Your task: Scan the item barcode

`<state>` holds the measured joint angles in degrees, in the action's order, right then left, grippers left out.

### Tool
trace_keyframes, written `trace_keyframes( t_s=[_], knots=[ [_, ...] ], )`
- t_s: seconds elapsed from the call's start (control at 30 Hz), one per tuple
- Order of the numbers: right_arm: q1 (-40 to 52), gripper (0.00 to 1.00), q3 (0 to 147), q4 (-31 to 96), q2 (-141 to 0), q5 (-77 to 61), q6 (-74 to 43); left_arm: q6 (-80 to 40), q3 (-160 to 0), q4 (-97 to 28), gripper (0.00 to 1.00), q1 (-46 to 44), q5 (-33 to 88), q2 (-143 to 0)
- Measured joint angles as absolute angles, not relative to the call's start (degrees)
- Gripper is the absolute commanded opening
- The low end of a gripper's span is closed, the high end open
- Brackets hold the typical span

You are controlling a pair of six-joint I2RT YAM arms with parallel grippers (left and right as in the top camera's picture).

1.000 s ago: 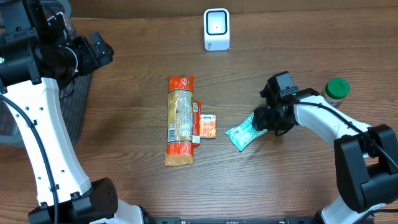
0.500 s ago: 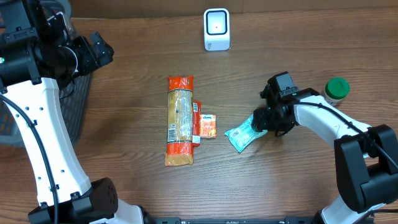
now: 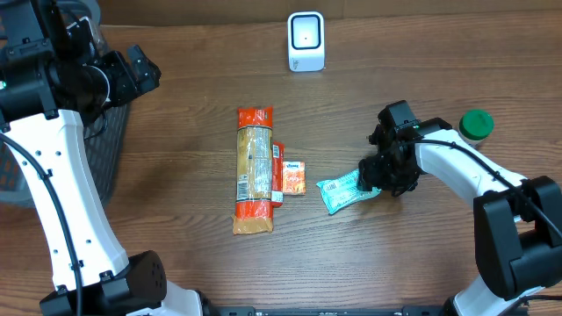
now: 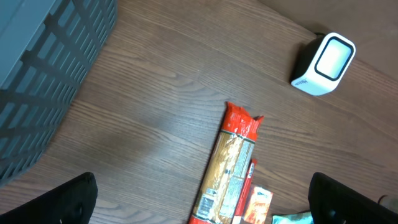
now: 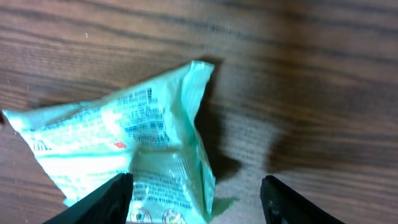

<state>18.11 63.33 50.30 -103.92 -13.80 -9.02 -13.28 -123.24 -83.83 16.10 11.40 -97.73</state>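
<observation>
A teal packet (image 3: pixel 344 191) lies on the wooden table right of centre, its printed side up (image 5: pixel 124 137). My right gripper (image 3: pixel 379 175) hovers low over its right end and is open; in the right wrist view (image 5: pixel 194 183) the left finger sits against the packet's edge and the right finger stands clear over bare wood. The white scanner (image 3: pixel 306 41) stands upright at the back centre, also seen in the left wrist view (image 4: pixel 323 62). My left gripper (image 4: pixel 202 199) is open and empty, high over the table's left side (image 3: pixel 140 72).
A long orange pasta package (image 3: pixel 255 171) lies mid-table with a small orange packet (image 3: pixel 294 177) beside it. A green-lidded bottle (image 3: pixel 475 127) stands at the right. A dark mesh basket (image 3: pixel 110 140) sits at the left edge.
The right jaws have spread wider. The teal packet has turned to lie a little flatter and shifted slightly. The left arm has not moved.
</observation>
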Motion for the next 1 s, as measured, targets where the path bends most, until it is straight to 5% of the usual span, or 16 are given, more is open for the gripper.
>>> trace_keyframes(
  t_s=[0.23,0.37,0.53,0.6,1.0],
  knots=[
    [18.15,0.69,62.74,48.93,-103.92,-15.25,-9.72,-13.28,-123.24,-83.83,1.0,16.1,11.4,-97.73],
    [18.13,0.57,60.58,46.63,-103.88,-15.79,-10.24,-13.28,-123.24,-83.83,1.0,16.1,11.4,-97.73],
    [18.15,0.34,59.22,44.62,-103.28,-17.45,-10.5,-13.28,-123.24,-83.83,1.0,16.1,11.4,-97.73],
    [18.22,0.04,59.11,44.14,-103.18,-18.04,-10.44,-13.28,-123.24,-83.81,1.0,16.1,11.4,-97.73],
    [16.82,0.04,59.16,44.16,-98.76,-18.46,-7.31,-13.28,-123.24,-83.83,0.99,16.1,11.4,-97.73]
  ],
)
